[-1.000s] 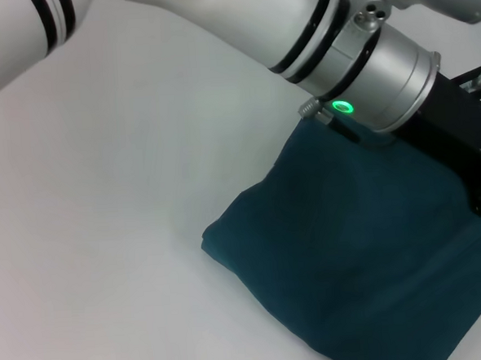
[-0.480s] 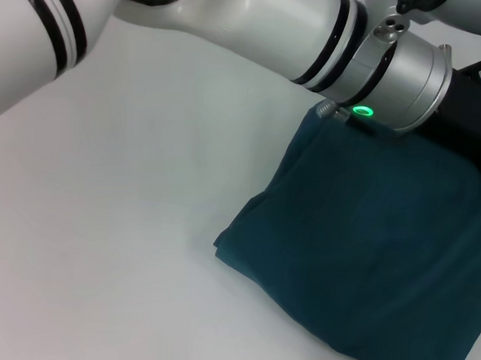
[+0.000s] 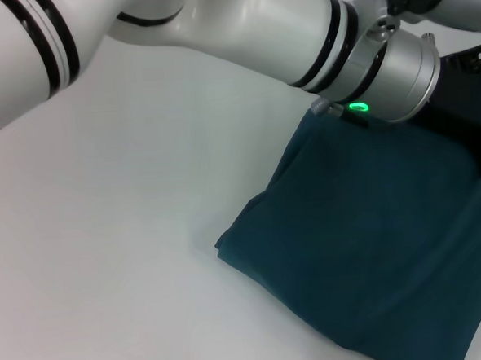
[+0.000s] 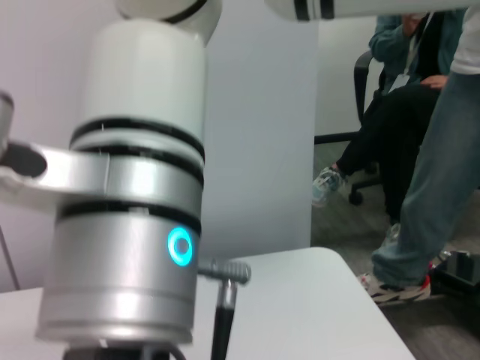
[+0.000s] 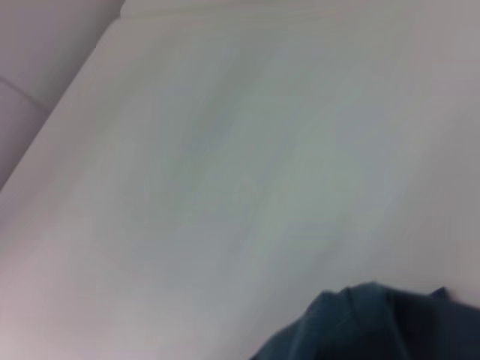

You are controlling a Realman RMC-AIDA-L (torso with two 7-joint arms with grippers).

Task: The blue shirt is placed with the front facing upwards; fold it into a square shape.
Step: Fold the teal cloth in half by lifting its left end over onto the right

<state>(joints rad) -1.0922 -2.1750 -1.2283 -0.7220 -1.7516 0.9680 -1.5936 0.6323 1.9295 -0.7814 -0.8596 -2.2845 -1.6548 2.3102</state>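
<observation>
Head view shows the blue shirt (image 3: 366, 237) lying folded into a thick, roughly four-sided bundle on the white table (image 3: 128, 219), with one corner pointing toward the open tabletop and the far edge running under the robot's hardware. A white arm (image 3: 239, 25) with black bands crosses the upper part of the picture from the left, ending in a silver wrist cuff (image 3: 393, 77) with a green ring light (image 3: 357, 107); this cuff hangs just above the shirt's far corner, and the black gripper body (image 3: 466, 133) beyond it sits over the cloth near the picture's edge. Its fingers are out of sight, and the hand is slightly open and still opening, but I cannot tell whether it has hold of the fabric. Compared with a second ago, the arm has swung a little farther across and the cuff sits slightly higher and farther out, while the shirt's near corner has slid a short way toward the gripper side. The right wrist view shows a rumpled edge of the shirt (image 5: 375, 322) against bare table. The left wrist view shows only another silver cuff with a blue ring light (image 4: 180, 246) close by, and seated and standing people (image 4: 420, 120) beyond the table.
</observation>
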